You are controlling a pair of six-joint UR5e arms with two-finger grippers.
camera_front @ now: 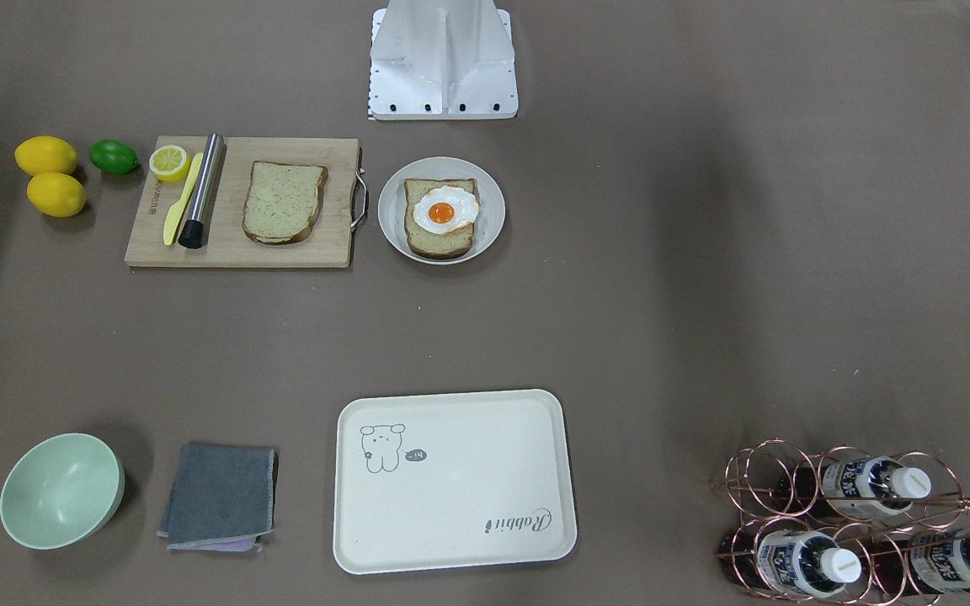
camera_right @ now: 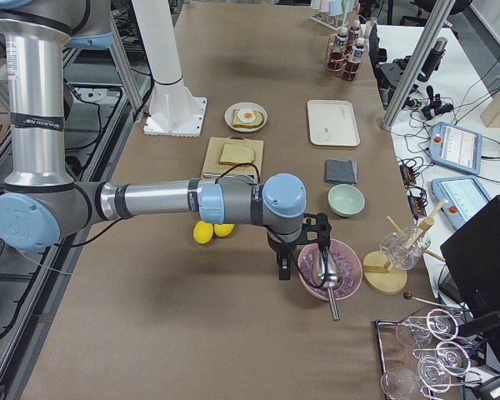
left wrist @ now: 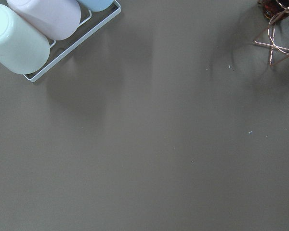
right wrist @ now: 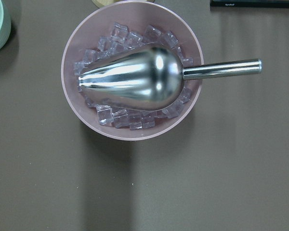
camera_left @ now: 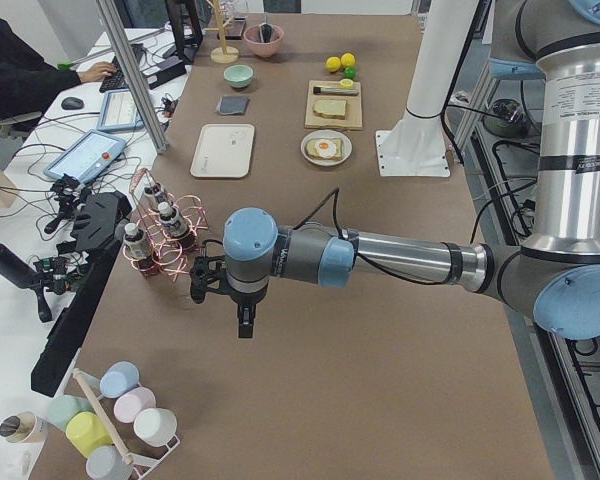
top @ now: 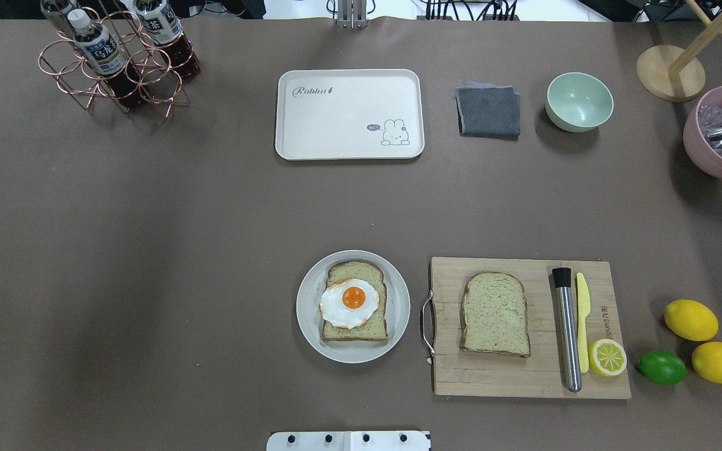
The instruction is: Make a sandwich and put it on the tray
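Note:
One toast slice [top: 370,327] lies on a round grey plate [top: 311,326] with a white fried egg [top: 350,302] on top. The other toast slice [top: 494,313] lies bare on the wooden cutting board [top: 492,376]. The cream tray [top: 348,113] holds nothing; it also shows in the front view [camera_front: 451,505]. My left gripper [camera_left: 243,325] hangs over bare table near the bottle rack, far from the food. My right gripper [camera_right: 282,268] hangs beside a pink ice bowl. I cannot tell whether either is open or shut.
On the board lie a steel muddler [top: 566,329], a yellow knife [top: 581,313] and a lemon half [top: 608,357]. Two lemons [top: 690,319] and a lime [top: 662,367] sit beside it. A grey cloth [top: 488,111], green bowl [top: 579,101], bottle rack [top: 116,59] and ice bowl with scoop [right wrist: 132,79] stand farther off.

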